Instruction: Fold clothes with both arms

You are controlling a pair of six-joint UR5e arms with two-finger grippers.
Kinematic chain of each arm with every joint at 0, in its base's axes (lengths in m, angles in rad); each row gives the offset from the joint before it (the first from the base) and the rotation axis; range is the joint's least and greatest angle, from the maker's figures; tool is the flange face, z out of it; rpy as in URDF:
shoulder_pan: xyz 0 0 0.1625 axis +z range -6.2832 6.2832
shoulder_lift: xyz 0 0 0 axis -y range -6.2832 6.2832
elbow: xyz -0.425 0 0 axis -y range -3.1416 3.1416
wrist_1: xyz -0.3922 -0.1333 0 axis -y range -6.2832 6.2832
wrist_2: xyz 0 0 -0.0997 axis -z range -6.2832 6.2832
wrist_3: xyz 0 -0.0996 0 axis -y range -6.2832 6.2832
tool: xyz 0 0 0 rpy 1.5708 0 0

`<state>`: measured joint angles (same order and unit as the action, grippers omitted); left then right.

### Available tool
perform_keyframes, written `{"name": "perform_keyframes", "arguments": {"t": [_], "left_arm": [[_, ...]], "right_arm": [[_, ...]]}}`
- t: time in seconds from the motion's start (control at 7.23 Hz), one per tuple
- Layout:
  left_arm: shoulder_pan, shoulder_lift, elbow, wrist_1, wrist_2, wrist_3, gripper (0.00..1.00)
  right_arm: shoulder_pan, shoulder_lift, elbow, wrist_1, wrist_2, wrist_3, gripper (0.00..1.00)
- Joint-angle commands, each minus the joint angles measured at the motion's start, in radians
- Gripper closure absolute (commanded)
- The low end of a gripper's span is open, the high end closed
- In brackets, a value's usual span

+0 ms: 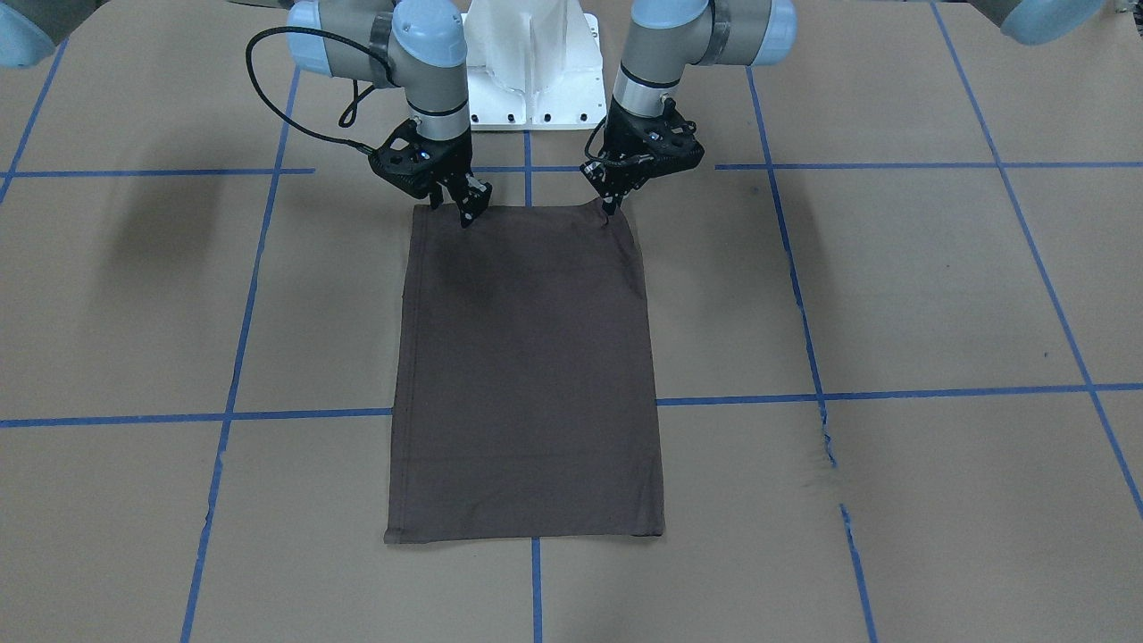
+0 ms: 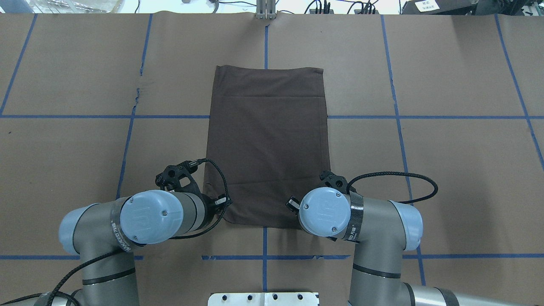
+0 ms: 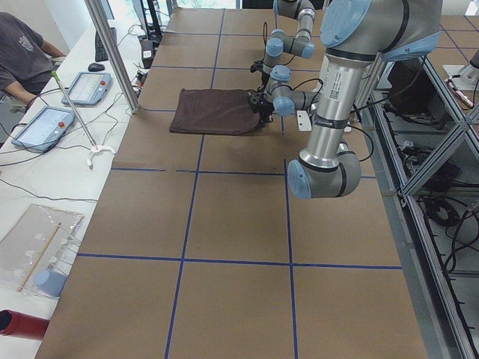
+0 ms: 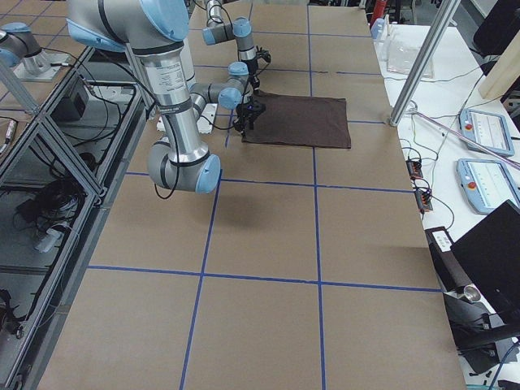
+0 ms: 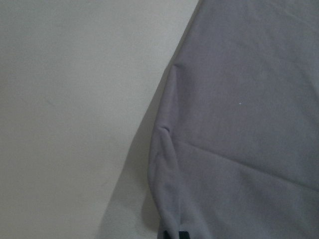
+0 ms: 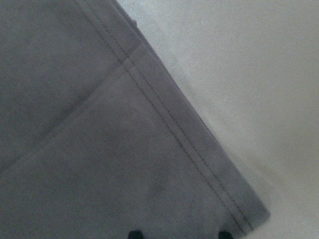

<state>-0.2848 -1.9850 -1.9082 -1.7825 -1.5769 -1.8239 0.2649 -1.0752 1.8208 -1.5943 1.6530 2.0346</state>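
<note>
The dark grey-brown T-shirt [image 1: 527, 375] lies folded into a flat rectangle in the table's middle [image 2: 267, 144]. Collar, logo and labels are hidden. My left gripper [image 1: 611, 207] is shut on the shirt's near corner on my left, which puckers up slightly; the left wrist view shows the cloth [image 5: 239, 124] bunching into the closed tips [image 5: 172, 235]. My right gripper [image 1: 454, 210] is open, its fingers apart over the other near corner; the right wrist view shows the hemmed corner [image 6: 99, 149] lying flat. In the overhead view both grippers are only partly hidden under the wrists.
The white pedestal base [image 1: 531, 80] stands just behind the grippers. Brown paper with blue tape lines covers the table, torn at one spot [image 1: 826, 446]. An operator [image 3: 22, 52] and tablets [image 3: 41, 123] are at a side bench beyond the far edge.
</note>
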Motion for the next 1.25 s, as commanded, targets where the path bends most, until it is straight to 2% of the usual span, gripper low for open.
{"name": "perform_keyframes", "arguments": {"t": [0.0, 0.14, 0.28, 0.42, 1.11], "left_arm": [[0.001, 0.0, 0.0, 0.0, 0.0, 0.0, 1.0], [0.001, 0.0, 0.0, 0.0, 0.0, 0.0, 1.0], [0.001, 0.0, 0.0, 0.0, 0.0, 0.0, 1.0], [0.001, 0.0, 0.0, 0.0, 0.0, 0.0, 1.0], [-0.002, -0.002, 0.0, 0.0, 0.002, 0.0, 1.0]], "right_arm": [[0.001, 0.001, 0.0, -0.004, -0.001, -0.001, 1.0], [0.001, 0.001, 0.0, -0.004, -0.002, 0.003, 1.0], [0.001, -0.002, -0.001, -0.006, -0.005, 0.003, 0.11], [0.001, -0.002, -0.001, -0.006, -0.004, 0.003, 0.0], [-0.003, -0.003, -0.011, -0.007, -0.001, 0.003, 0.0]]}}
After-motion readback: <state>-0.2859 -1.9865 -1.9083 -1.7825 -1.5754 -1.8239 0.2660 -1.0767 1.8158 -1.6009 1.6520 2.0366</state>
